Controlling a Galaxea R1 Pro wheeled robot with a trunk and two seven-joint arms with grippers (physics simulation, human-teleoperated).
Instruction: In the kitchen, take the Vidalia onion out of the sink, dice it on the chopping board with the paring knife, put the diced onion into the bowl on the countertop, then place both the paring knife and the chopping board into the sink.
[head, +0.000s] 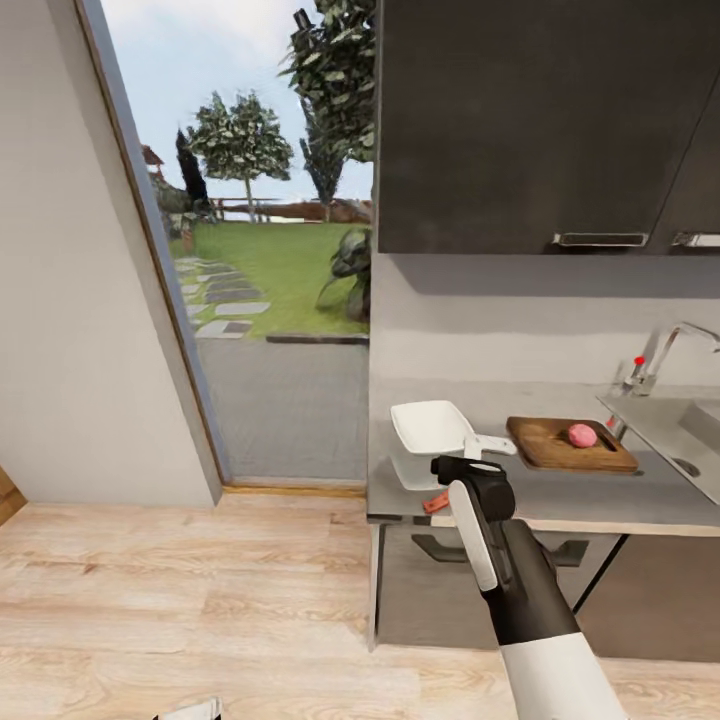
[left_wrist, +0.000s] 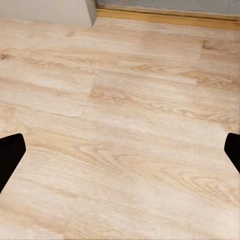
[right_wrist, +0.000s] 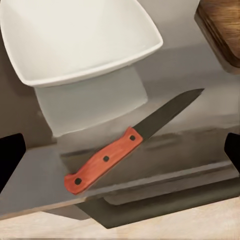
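The paring knife (right_wrist: 106, 159), orange-red handle and dark blade, lies flat near the countertop's (head: 560, 500) front edge, beside the white bowl (right_wrist: 75, 40). My right gripper (right_wrist: 120, 155) hovers open above the knife, one finger on each side of it and not touching. In the head view the right gripper (head: 468, 472) hangs over the knife handle (head: 436, 503), in front of the bowl (head: 428, 425). A pink round Vidalia onion (head: 582, 435) rests on the chopping board (head: 560, 452), left of the sink (head: 672, 425). My left gripper (left_wrist: 120, 155) is open over wood floor.
A chrome tap (head: 662, 362) with a red-tipped lever stands behind the sink. Black upper cabinets (head: 540, 120) hang over the counter. A tall glass opening (head: 270, 280) onto a garden lies left of the counter's end. Light wood floor (head: 180, 600) spreads below.
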